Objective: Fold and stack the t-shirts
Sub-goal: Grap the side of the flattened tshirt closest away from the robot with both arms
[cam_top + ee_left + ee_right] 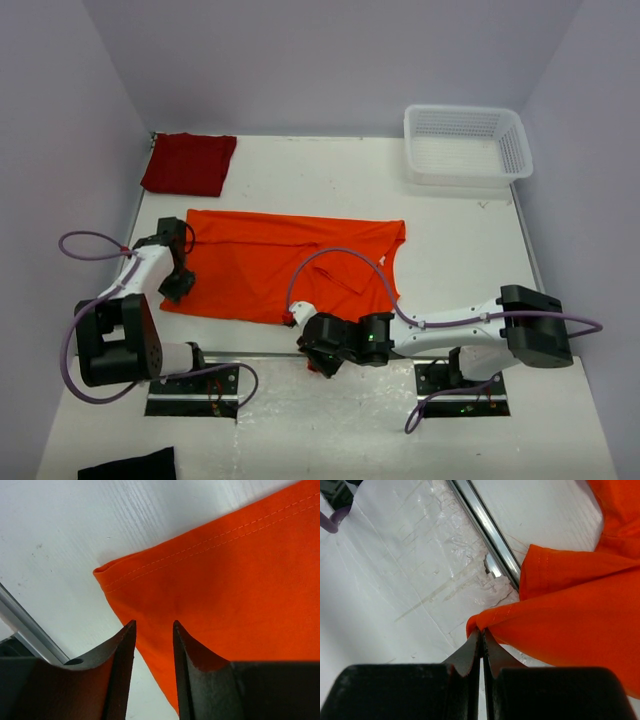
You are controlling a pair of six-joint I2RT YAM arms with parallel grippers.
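The bright orange t-shirt lies spread flat in the middle-left of the table. My left gripper is at its near left corner. In the left wrist view this gripper is open, its fingers standing either side of the shirt's side edge just below the hemmed corner. My right gripper is at the table's near edge. In the right wrist view it is shut on a fold of the orange shirt's edge and holds it over the near rail. The dark crimson t-shirt lies folded at the back left.
A white mesh basket stands at the back right. A small black cloth lies at the near left, below the table edge. A metal rail runs along the table's near edge. Purple walls close in three sides.
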